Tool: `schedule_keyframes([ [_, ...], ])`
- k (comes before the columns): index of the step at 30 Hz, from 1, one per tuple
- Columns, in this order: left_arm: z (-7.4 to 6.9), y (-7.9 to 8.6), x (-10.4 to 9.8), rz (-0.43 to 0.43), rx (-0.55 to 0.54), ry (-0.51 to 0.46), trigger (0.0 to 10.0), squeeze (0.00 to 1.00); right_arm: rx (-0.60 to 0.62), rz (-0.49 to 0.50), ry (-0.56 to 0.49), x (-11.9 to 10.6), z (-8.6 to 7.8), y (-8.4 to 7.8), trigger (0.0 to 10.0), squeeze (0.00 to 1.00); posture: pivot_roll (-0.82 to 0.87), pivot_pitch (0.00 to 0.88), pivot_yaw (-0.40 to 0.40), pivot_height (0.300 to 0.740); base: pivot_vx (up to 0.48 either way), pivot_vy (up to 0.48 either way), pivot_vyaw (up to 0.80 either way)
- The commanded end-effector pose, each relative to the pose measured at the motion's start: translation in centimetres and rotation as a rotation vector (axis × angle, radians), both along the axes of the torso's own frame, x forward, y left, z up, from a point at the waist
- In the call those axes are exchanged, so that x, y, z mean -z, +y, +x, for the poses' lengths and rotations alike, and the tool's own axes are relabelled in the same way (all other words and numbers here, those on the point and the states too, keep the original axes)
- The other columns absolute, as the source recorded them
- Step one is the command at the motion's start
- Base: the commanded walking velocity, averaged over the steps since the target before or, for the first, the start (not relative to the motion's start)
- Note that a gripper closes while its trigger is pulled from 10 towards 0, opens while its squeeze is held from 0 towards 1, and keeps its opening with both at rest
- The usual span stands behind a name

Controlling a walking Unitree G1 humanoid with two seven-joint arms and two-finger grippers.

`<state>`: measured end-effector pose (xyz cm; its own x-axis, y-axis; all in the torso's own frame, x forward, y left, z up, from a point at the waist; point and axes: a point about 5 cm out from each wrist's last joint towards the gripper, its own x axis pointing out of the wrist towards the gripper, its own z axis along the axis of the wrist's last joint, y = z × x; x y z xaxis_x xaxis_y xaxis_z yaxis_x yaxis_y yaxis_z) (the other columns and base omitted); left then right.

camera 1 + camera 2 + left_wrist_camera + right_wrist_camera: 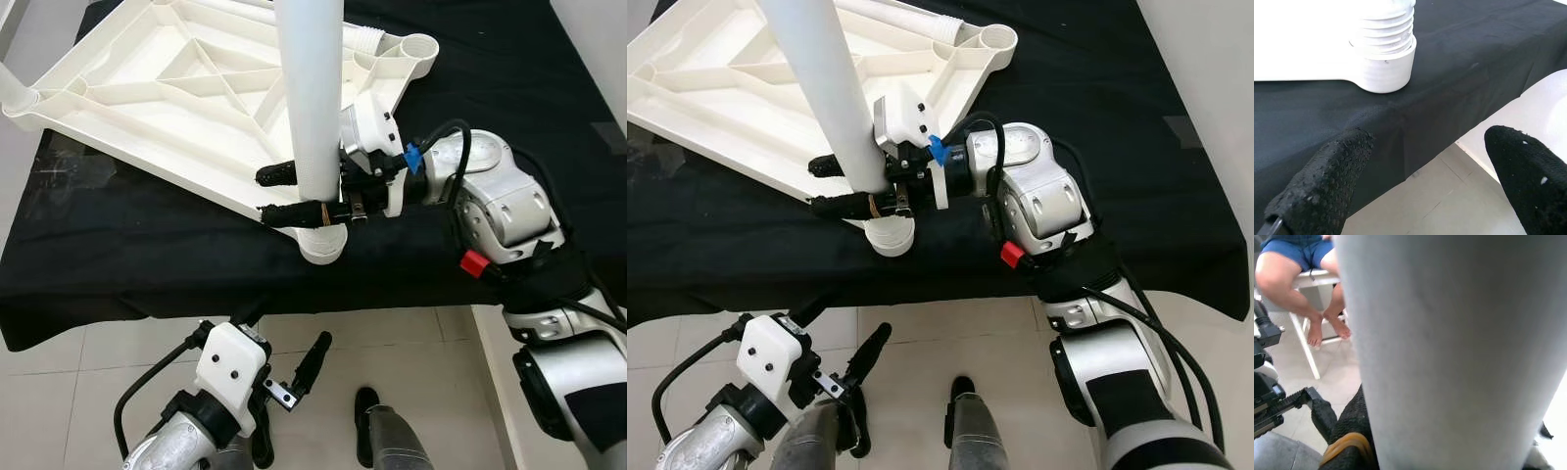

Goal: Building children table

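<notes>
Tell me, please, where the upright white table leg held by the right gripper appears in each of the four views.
Left eye view: table leg at top centre, standing in the near corner socket, with the right gripper around it.
Right eye view: left of centre, leaning to the upper left.
Left wrist view: its threaded foot in the socket, at the top.
Right wrist view: close up, blurred, across the middle.
Shared landmark: the black cloth.

upturned tabletop (176, 98) on cloth-covered table (147, 274)
</notes>
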<state>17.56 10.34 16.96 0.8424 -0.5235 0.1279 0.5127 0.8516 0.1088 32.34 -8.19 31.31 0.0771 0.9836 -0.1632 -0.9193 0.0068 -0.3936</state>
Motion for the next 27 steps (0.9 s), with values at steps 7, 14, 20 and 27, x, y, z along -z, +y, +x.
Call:
schedule_keyframes([
  [7,-0.3,0.0,0.7,0.007,-0.002,0.033,10.0,0.0,0.222,-0.041,0.232,5.8,1.3,-1.0,10.0,0.0,0.03,0.448,0.011,0.74,0.0,0.0,0.0],
  [14,-0.3,0.0,0.7,0.007,-0.003,0.032,10.0,0.0,0.335,-0.016,0.24,6.6,1.3,-1.1,10.0,0.0,0.03,0.448,0.011,0.74,0.0,0.0,0.0],
  [20,-0.2,0.0,0.7,0.006,-0.002,0.033,10.0,0.0,0.49,0.01,0.235,6.9,1.6,-1.5,10.0,0.0,0.02,0.443,0.011,0.74,0.0,0.0,0.0],
  [27,-0.2,0.0,0.8,0.006,-0.006,0.03,10.0,0.0,0.869,0.12,0.204,9.4,0.2,-1.2,10.0,0.0,0.01,0.436,-0.002,0.74,0.0,0.0,0.0],
])
